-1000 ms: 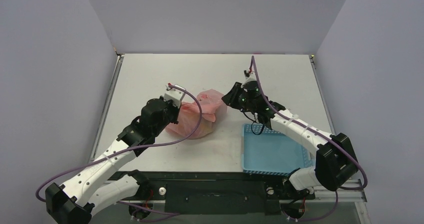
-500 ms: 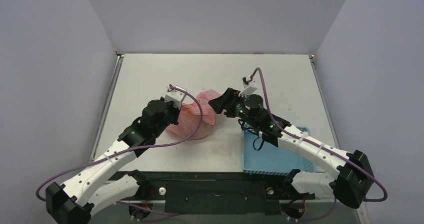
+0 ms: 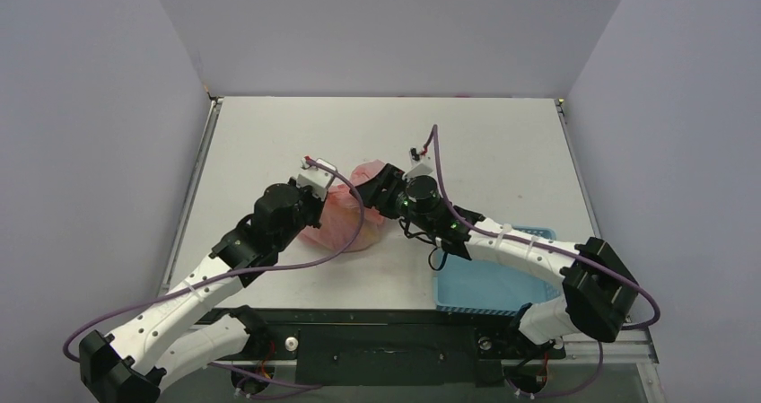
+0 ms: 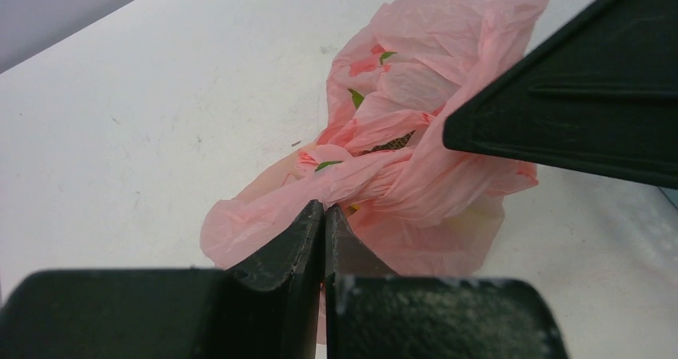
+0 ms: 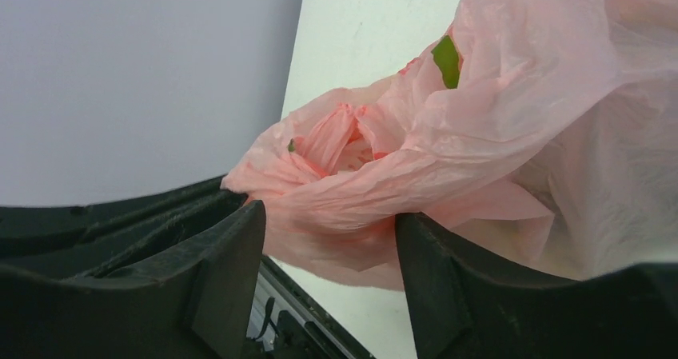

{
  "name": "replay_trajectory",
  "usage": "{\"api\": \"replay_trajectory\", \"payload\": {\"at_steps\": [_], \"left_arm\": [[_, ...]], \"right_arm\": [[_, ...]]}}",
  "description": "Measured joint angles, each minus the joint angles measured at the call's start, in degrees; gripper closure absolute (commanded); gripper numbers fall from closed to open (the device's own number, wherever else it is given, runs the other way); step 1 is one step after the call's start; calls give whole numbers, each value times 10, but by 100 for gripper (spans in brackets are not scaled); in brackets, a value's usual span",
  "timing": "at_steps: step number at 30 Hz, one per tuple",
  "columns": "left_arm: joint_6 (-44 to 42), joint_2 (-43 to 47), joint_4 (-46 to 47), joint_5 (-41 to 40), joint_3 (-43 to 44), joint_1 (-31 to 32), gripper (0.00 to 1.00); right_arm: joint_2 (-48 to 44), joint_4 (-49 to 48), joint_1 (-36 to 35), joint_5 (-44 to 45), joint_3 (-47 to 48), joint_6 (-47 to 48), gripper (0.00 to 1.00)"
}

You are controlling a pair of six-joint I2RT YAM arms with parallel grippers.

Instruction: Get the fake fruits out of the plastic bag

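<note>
Slippage is the main worry: the left claw [image 4: 324, 219] is pressed fully together on a twisted fold at the 10 o'clock side of the pink plastic bag [image 3: 353, 207], and film this thin could slide out or tear if the arms pull apart hard. The right claw [image 5: 328, 215] stands wide at the bag's 1 o'clock side, its jaws straddling a crumpled ridge of plastic without pinching it. If it closes on only one layer, the mouth may bunch tighter instead of opening. If both arms lift together, the whole bag could rise and spill its load at random. The fake fruits are almost wholly hidden inside. Only a small netted patch [image 4: 390, 145] shows between folds in the left wrist view, probably the melon, so a blind reach risks grabbing film, not fruit. The bag lies just left of the middle of the tabletop [image 3: 269, 134], a pale, matte surface with faint scuffs and specks. A blue perforated basket [image 3: 489, 282] sits at about 4 o'clock from the bag, near the front edge and partly under the right arm. Plain lavender-grey walls [image 3: 386, 26] close in the left, back and right sides.
</note>
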State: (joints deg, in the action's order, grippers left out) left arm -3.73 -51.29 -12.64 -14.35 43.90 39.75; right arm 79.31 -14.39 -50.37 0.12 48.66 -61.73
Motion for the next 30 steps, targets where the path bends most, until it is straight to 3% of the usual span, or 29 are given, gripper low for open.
{"api": "replay_trajectory", "payload": {"at_steps": [9,14,22,30], "left_arm": [[-12,26,15,-37,-33,34,100],[-17,39,36,-112,-44,44,100],[-28,52,93,-218,-60,44,100],[-32,61,116,-233,-70,44,100]], "right_arm": [[56,22,-2,32,46,-24,99],[58,14,27,-11,53,-27,100],[63,-217,220,-228,-29,-116,100],[76,-182,246,-322,-30,-88,100]]}}
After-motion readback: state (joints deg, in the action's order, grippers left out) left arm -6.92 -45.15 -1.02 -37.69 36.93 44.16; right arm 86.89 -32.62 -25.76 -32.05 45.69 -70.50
